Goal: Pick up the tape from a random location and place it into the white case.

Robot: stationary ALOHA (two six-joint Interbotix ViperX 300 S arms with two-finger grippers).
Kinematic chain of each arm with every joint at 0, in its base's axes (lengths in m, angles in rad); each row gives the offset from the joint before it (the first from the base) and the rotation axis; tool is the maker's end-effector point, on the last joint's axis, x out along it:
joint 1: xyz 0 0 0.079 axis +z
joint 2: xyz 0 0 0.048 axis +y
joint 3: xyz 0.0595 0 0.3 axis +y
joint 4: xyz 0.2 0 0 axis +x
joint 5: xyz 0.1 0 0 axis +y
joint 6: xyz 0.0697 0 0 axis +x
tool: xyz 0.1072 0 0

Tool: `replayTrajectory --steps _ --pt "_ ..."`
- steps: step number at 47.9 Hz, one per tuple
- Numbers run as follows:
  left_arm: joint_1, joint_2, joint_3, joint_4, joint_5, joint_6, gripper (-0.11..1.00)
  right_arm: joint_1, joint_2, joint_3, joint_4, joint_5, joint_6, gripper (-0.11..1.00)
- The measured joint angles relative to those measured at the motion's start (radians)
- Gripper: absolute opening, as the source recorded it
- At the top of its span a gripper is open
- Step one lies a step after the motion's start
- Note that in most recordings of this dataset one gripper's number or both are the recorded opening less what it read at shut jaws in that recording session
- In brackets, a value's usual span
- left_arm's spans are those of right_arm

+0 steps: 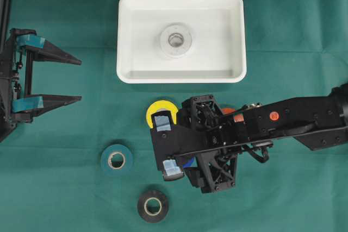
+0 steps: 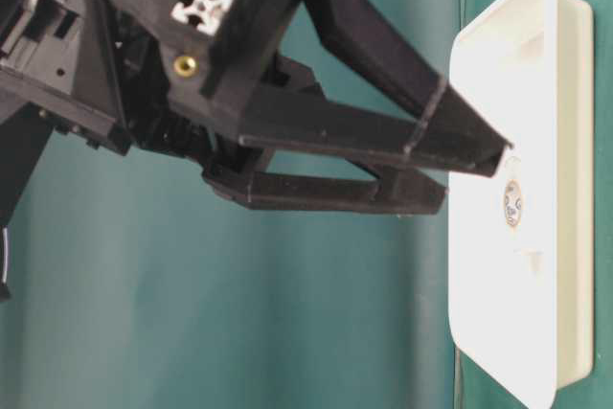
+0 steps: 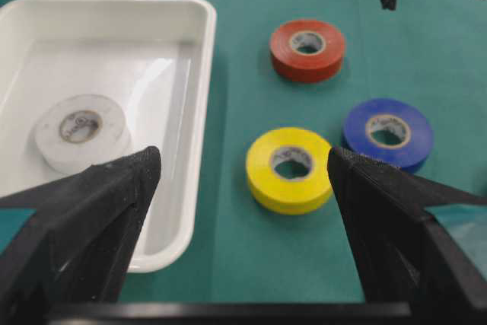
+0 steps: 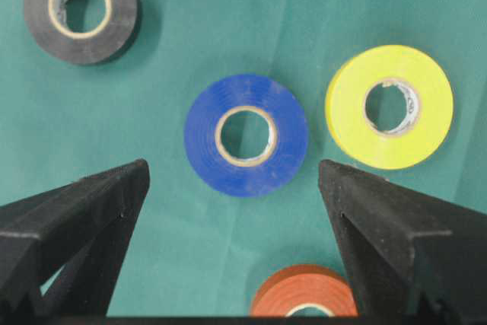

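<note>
The white case (image 1: 126, 36) lies at the top middle, with a white tape roll (image 1: 175, 47) inside it. My right gripper (image 1: 166, 145) hangs open above the loose rolls. In the right wrist view the blue tape (image 4: 228, 176) lies flat just ahead of the right gripper (image 4: 233, 169), between its spread fingers and untouched. The yellow tape (image 4: 389, 150) sits to its right and the orange tape (image 4: 304, 291) below. At the left edge my left gripper (image 1: 80, 80) is open and holds nothing. From there it looks at the case (image 3: 202, 112) and the yellow tape (image 3: 289, 188).
A teal tape roll (image 1: 116, 150) and a black tape roll (image 1: 153, 196) lie on the green cloth at the lower left of the right gripper. The arm hides most of the blue roll (image 1: 188, 162) and part of the yellow one (image 1: 157, 107) from overhead.
</note>
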Motion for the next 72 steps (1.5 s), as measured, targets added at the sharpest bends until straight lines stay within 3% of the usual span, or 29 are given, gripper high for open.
replayTrajectory --steps 21,33,72 --pt "0.0 0.0 0.0 0.0 0.0 0.0 0.91 0.003 0.003 0.002 -0.008 -0.035 0.002 0.92" --pt "0.0 0.0 0.0 0.0 0.0 0.0 0.91 0.014 0.075 0.008 -0.008 -0.06 0.011 0.92" --pt "0.005 0.0 0.0 0.002 0.002 -0.002 0.91 0.046 0.258 0.069 -0.008 -0.273 0.049 0.92"
